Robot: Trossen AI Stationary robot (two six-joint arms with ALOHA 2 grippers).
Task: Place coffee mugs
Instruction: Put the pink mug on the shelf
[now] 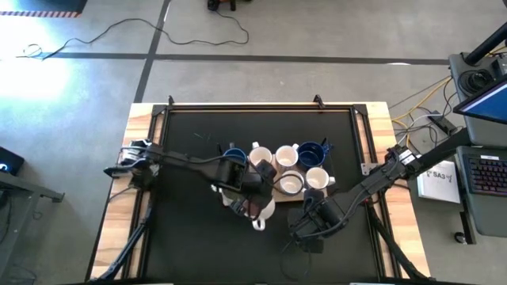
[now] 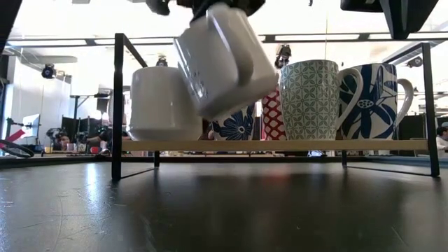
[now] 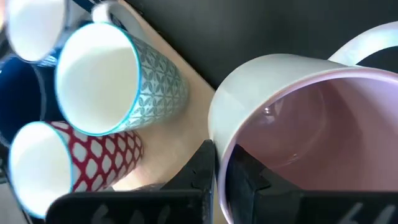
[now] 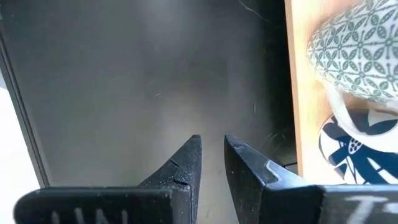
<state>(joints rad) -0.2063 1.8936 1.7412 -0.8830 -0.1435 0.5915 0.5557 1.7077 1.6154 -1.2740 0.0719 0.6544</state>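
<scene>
Black matting covers the surface point(image 1: 190, 229), which has pale wood edges and sits on a grey floor crossed by cables. At its middle, the left end effector point(image 3: 217, 171) pinches the rim of a white mug point(image 3: 298, 124) with a pink inside, one finger point(image 3: 196, 171) outside the wall and the other inside. In the low view this mug point(image 2: 224, 59) hangs tilted in the air, clear of the surface, in front of a light wooden board point(image 2: 280, 145). From above it shows just off the board's near edge point(image 1: 261, 212), under the left arm. On the board stand the other mugs, close together: a plain white one point(image 2: 162, 103), a green patterned one point(image 2: 309, 99), a blue-and-white leaf-patterned one point(image 2: 371, 99), and behind them a red-and-white one point(image 2: 271, 115) and a blue flowered one point(image 2: 234, 126). The left wrist view shows the green patterned mug point(image 3: 118, 81) and the red mug point(image 3: 68, 168) side by side on the board, just beside the held mug. The right end effector point(image 4: 212, 158) hovers low over the bare mat beside the board's right end, its fingers nearly together with a narrow gap and nothing between them. A desk with a laptop point(image 1: 487, 103) stands to the right of the surface.
</scene>
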